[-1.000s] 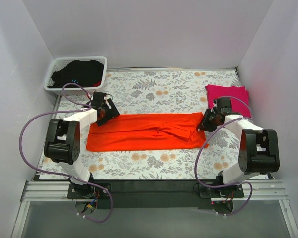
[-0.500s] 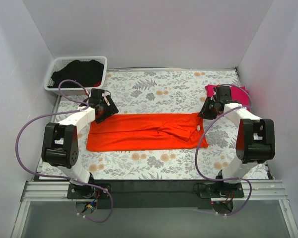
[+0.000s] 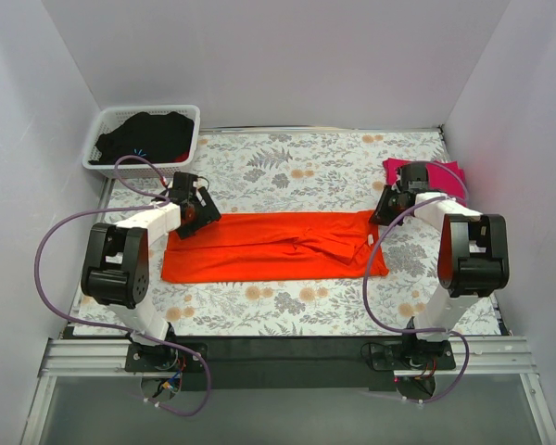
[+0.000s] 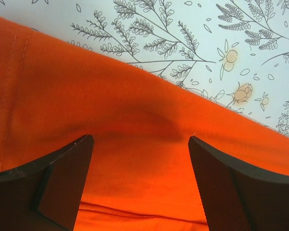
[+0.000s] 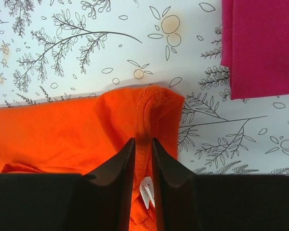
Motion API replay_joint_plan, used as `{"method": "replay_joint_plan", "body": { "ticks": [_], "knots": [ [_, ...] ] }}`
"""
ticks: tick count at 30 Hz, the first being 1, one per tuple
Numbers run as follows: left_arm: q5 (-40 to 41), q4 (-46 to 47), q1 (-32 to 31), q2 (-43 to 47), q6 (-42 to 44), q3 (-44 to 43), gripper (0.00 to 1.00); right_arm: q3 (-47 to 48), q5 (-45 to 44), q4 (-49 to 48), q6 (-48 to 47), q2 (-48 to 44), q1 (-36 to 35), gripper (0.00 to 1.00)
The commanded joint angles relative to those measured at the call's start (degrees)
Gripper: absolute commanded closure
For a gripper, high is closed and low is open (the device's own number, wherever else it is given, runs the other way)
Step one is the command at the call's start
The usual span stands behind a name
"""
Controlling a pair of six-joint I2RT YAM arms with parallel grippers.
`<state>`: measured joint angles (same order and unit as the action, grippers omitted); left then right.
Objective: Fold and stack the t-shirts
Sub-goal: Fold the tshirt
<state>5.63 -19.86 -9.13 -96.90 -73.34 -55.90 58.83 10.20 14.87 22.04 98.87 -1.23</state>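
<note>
Right claw (image 5: 143, 142) first: a second ago it sat at the right end of the orange t-shirt (image 3: 269, 246). Now it has swung to the far right corner and drawn narrow, with a raised ridge of the seamed edge between its fingers, not yet pinched. A small white label (image 5: 145, 190) shows just below the fingertips. So I judge that I do not hold that corner yet.

My left claw (image 4: 140, 139) has barely moved. It now hangs over the far left corner of the same shirt, jaws wide, orange cloth spread beneath and between them, and nothing is gripped yet. From the wrist view I cannot tell whether the fingertips touch the fabric.

The orange t-shirt lies as a long band across the middle of the floral bench (image 3: 306, 167) — already narrowed lengthwise, by the look of it. The magenta t-shirt (image 5: 265, 48) lies folded just beyond my right claw at the far right, apart from the orange one.

What this means — both far corners are only lined up. Each claw needs to close on its corner before both lift together for the next fold. If only the right side rises, the band will skew.
</note>
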Motion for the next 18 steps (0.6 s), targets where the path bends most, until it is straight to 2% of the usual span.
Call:
{"method": "replay_joint_plan", "body": {
  "ticks": [1,11,13,14,18],
  "knots": [
    [0.96,0.70,0.25,-0.48,-0.22,0.88,0.25,1.64,0.35,-1.86,-1.04,1.06,0.18,0.77],
    [1.58,0.78,0.25,-0.83,-0.14,1.49,0.26,1.03,0.09,-3.10,-0.51,1.59,0.18,0.77],
    [2.37,0.52,0.25,-0.92,-0.05,1.58,0.25,0.85,-0.96,-3.01,-1.04,1.68,0.18,0.86],
    [2.72,0.43,0.25,-1.09,-0.05,1.67,0.26,0.76,-1.40,-3.01,-1.21,1.59,0.18,0.97],
    [3.07,-0.45,0.25,-1.80,-0.13,1.49,0.26,0.23,-2.46,-2.66,-2.27,0.98,0.62,0.99]
  ]
}}
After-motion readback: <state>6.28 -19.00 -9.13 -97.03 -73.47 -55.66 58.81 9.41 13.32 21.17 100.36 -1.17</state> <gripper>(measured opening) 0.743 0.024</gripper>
